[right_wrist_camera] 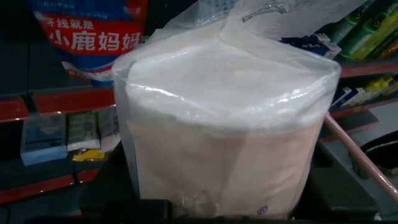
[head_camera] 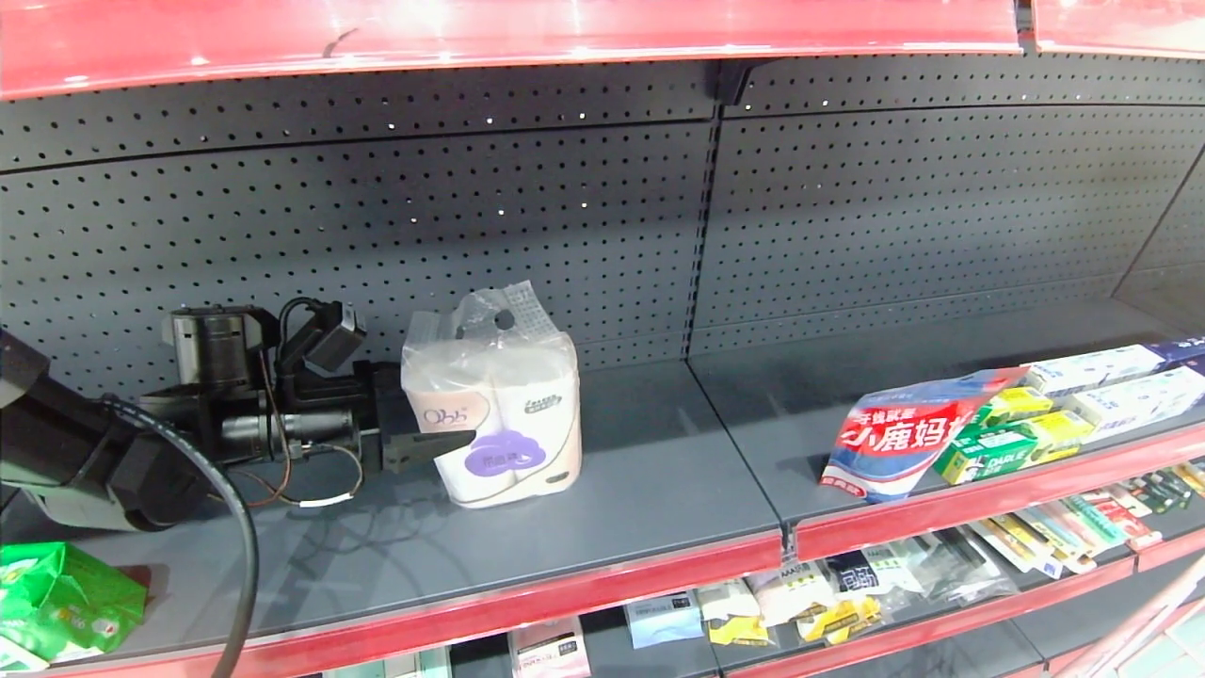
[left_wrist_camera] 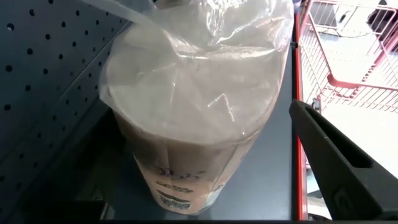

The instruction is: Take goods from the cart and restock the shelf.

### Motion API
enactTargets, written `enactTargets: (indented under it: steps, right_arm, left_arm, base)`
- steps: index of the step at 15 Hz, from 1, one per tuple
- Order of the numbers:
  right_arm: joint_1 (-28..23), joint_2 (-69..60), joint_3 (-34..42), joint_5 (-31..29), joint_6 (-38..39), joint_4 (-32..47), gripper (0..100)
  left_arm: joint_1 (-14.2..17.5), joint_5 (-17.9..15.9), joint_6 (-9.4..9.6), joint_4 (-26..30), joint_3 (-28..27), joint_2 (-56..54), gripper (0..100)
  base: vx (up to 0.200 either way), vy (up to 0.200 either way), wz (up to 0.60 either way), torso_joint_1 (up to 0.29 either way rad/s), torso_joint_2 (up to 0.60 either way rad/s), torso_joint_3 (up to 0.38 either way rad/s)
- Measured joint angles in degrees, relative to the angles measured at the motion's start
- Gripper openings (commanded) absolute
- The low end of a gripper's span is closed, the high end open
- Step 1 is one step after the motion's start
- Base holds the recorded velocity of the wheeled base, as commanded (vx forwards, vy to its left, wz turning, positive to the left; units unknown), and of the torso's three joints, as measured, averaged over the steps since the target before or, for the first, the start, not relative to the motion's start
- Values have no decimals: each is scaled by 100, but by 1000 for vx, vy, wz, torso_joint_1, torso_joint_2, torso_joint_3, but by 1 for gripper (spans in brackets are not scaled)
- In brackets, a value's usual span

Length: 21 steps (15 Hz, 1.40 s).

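- Green packet (head_camera: 66, 603): lies at lower left of the head frame, on the front edge of the shelf (head_camera: 659, 490).
- Left end effector (head_camera: 428, 428): centre-left, level with the shelf deck and astride the toilet-paper pack (head_camera: 494, 414). One finger (head_camera: 433, 443) crosses the pack's front. In the left wrist view the finger (left_wrist_camera: 336, 162) stands off the wrap with bare shelf between, so the jaws read as parted, not clamped.
- Toilet-paper pack: upright on the shelf deck, near the pegboard back, handle flap up.
- Cart (left_wrist_camera: 348, 68): red wire basket, upper right of the left wrist frame, beyond the shelf lip.
- Red-and-blue pouch (head_camera: 894, 438) and boxes (head_camera: 1036, 414): right of frame, leaning along the front rail, well apart from the pack.
- Second pack (right_wrist_camera: 224, 143): centre of the right wrist frame, close to the lens; the right end effector grips it.
- Step, judged: grasping the first pack, which stands on the deck.
- Next move, judged: close the left jaws on the first pack.
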Motion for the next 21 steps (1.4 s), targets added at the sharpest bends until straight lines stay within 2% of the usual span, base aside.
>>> enactTargets:
  steps: [1, 2, 13, 17, 21]
  right_arm:
    - [0, 0, 0, 0, -2, 0, 0]
    - [0, 0, 0, -2, -5, 2, 0]
    - [-11, 0, -44, -10, 0, 0, 0]
    - [-37, 0, -44, -2, 0, 0, 0]
    - [-48, 2, -39, 0, 0, 0, 0]
  left_arm:
    - [0, 5, -2, 2, 0, 2, 100]
    - [0, 5, -15, 2, 0, 6, 0]
    - [20, -83, -37, -6, -9, 33, 0]
    - [91, -325, -61, 13, 232, -177, 0]
    - [272, -496, -15, -4, 741, -435, 0]
  base:
    - [0, 0, 0, 0, 0, 0]
    - [0, 0, 0, 0, 0, 0]
    - [0, 0, 0, 0, 0, 0]
    - [0, 0, 0, 0, 0, 0]
    - [0, 0, 0, 0, 0, 0]
